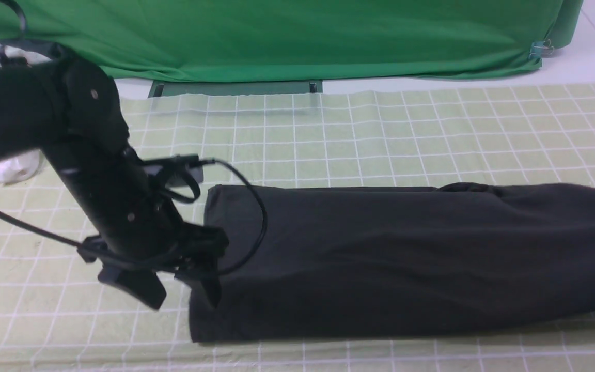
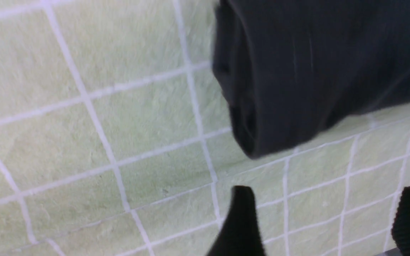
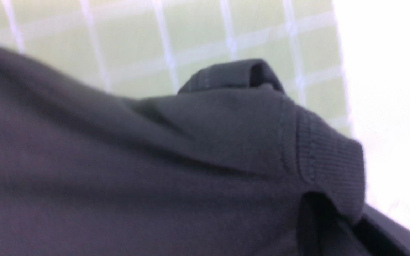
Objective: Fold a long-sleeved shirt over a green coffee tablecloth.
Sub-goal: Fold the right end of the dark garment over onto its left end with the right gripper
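The long-sleeved shirt (image 1: 406, 258) lies as a long black band across the green coffee tablecloth (image 1: 380, 134), running off the right edge of the front view. My left gripper (image 1: 186, 299) hangs open just off the shirt's left end, one finger close to the fabric's near corner. In the left wrist view the left gripper (image 2: 326, 190) has its jaws wide apart over bare tablecloth (image 2: 48, 124), with the shirt's folded end (image 2: 315, 71) a short way beyond. My right gripper (image 3: 333, 217) is shut on the shirt (image 3: 119, 177) at a ribbed edge (image 3: 326, 163); it is outside the front view.
A plain deep green fabric (image 1: 297, 36) hangs along the back, with a clip (image 1: 540, 49) at its right corner. A white garment (image 1: 16, 168) lies behind my left arm. The tablecloth's far edge meets white floor (image 1: 586, 62).
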`<action>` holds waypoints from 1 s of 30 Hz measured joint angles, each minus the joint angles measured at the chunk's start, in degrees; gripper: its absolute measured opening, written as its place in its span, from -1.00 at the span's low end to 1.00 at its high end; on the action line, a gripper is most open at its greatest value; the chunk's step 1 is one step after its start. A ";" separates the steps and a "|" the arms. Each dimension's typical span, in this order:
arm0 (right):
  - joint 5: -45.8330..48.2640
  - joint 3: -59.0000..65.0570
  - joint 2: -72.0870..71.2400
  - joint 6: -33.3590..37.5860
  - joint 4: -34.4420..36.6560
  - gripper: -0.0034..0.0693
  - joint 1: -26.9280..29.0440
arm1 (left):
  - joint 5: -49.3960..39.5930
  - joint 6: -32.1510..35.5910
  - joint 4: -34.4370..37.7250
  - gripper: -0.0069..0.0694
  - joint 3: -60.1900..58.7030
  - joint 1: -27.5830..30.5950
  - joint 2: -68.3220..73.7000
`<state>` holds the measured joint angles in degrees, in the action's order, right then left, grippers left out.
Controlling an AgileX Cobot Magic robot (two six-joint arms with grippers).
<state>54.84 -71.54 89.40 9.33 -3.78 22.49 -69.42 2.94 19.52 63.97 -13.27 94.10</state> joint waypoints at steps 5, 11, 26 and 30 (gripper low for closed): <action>-2.64 -0.26 0.00 -0.47 -0.06 -0.83 -0.13 | -0.11 0.00 -2.07 0.76 5.85 0.00 -1.48; -1.86 -1.98 -2.73 -0.92 10.26 -0.83 -6.45 | -0.20 3.01 -4.49 0.59 11.95 0.85 -1.50; -14.19 -2.09 -1.70 -9.33 23.40 -0.83 -48.36 | 2.58 15.69 11.01 -0.74 14.49 17.09 1.06; -25.49 -2.09 3.76 -13.95 23.65 -0.83 -58.62 | 3.99 16.30 11.90 -0.79 14.49 17.15 1.06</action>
<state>29.36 -73.63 93.16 -4.61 19.87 -36.13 -65.44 19.24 31.42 78.46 3.88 95.16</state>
